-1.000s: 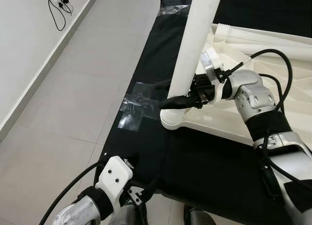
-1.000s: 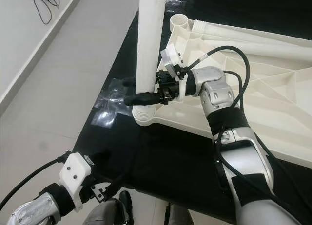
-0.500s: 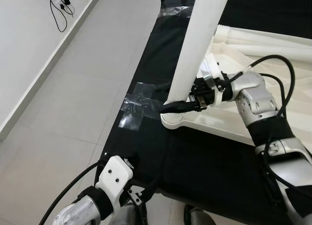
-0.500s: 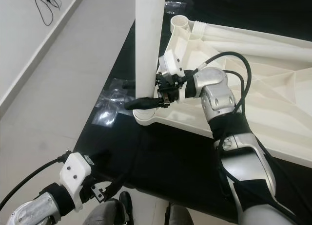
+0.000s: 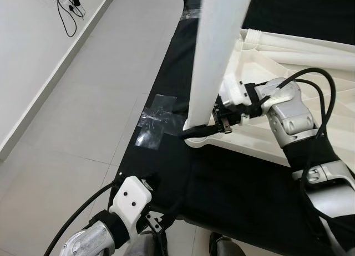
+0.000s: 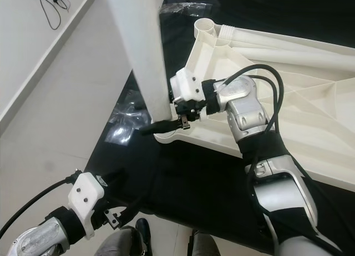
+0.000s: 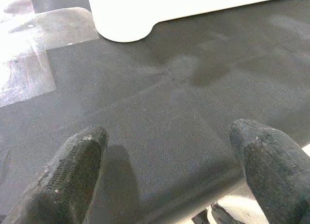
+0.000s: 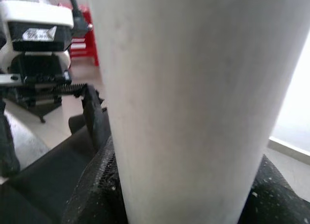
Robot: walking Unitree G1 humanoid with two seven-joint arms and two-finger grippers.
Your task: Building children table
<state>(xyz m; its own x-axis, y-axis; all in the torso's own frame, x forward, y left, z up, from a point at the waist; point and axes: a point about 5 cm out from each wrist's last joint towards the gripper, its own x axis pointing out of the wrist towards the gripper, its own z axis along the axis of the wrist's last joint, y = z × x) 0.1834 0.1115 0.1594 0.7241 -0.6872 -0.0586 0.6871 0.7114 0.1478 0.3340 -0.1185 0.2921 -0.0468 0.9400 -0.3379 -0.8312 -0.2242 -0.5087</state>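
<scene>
A white table top lies upside down on a black mat. A thick white table leg stands with its foot at the near left corner socket and leans over. My right gripper is shut on the leg's lower part, and its black fingers press both sides of the leg. My left gripper hovers low over the mat's near edge, open and holding nothing, with the table top's corner ahead of it.
Another round socket sits at the table top's far left corner. A patch of clear tape lies on the mat near its left edge. Black cables lie by the white wall on the left.
The leg's top has tipped to the left and toward me while its foot stays at the corner socket. My right wrist has turned and dropped slightly with it. The left arm has not moved.
</scene>
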